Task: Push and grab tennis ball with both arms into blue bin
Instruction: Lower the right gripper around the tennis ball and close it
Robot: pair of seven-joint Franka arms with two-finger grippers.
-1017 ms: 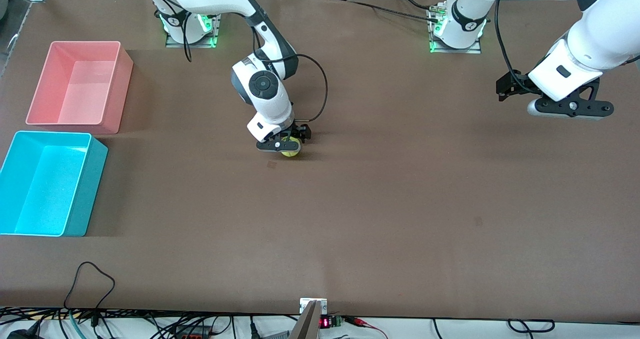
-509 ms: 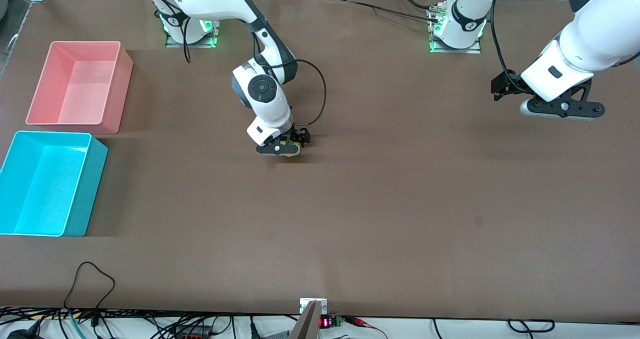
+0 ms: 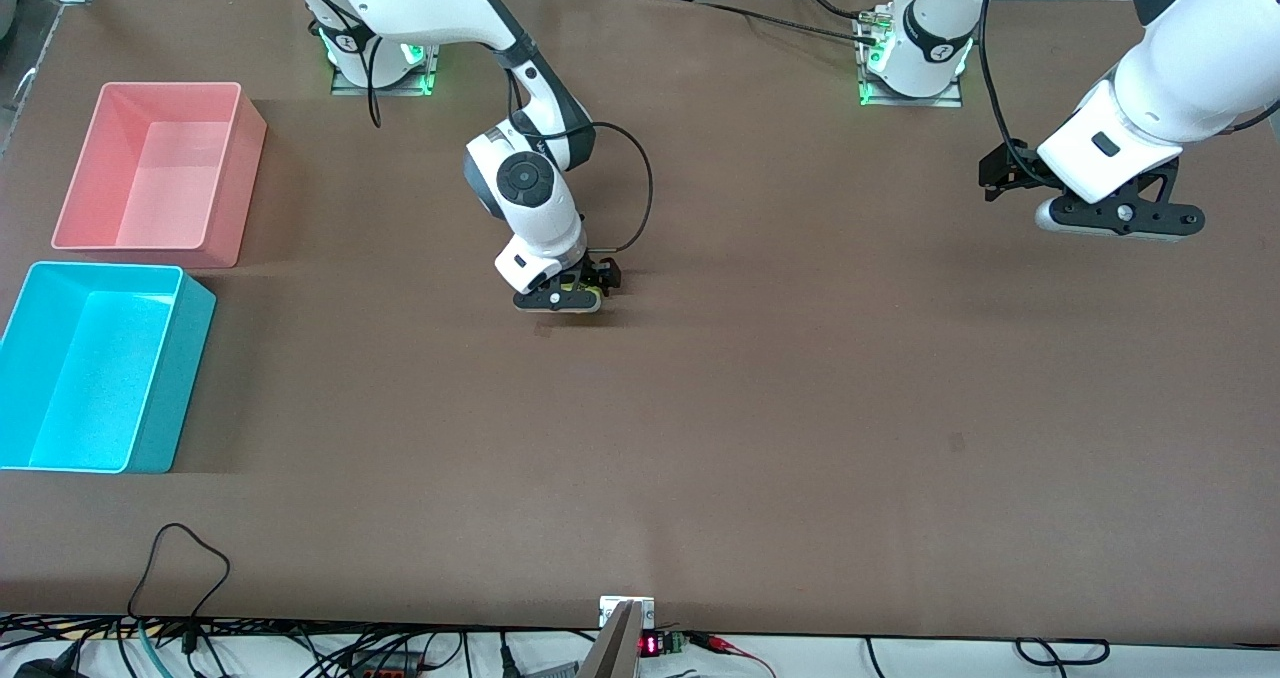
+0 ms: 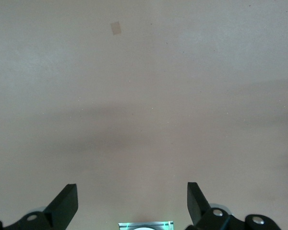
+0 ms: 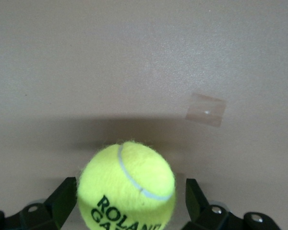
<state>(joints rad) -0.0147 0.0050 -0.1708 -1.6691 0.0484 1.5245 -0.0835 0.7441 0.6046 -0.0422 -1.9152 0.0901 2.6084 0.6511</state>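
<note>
Mid-bench, nearer the edge where the bases stand, we find the right gripper (image 3: 565, 296) low, fingers wide astride the tennis ball (image 5: 127, 187), not yet pinching; we'd close centred before lifting toward the blue bin (image 3: 180, 358); left gripper (image 3: 1105, 220) waits, wide, empty.

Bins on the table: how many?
2. The pink bin and the blue bin sit side by side at the right arm's end of the table, the blue one nearer the front camera. Both look empty. None seems hidden.
</note>
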